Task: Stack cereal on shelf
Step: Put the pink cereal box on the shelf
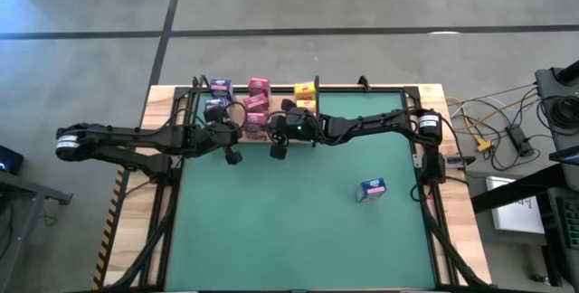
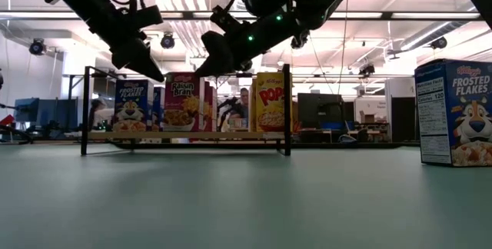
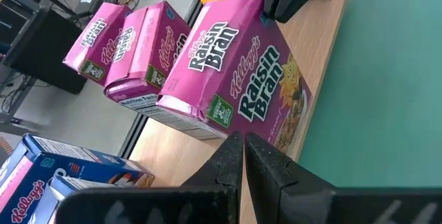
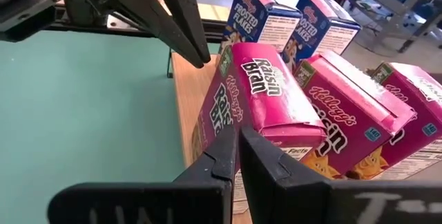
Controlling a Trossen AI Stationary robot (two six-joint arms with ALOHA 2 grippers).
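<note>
Frosted Flakes box (image 2: 455, 112), nearest the low camera, is waiting alone on the green mat (image 1: 298, 221). I am holding my left gripper (image 3: 243, 156) and right gripper (image 4: 238, 151), both closed and empty, against the front Raisin Bran box (image 3: 238, 72) on the shelf (image 2: 184, 135), probably squaring it; next I must fetch that stray box.

Boxes are standing in rows on the shelf (image 1: 380, 101) at the table's far edge, while one box (image 1: 372, 188) is sitting alone on the mat (image 1: 298, 230), nearer and to the right.
</note>
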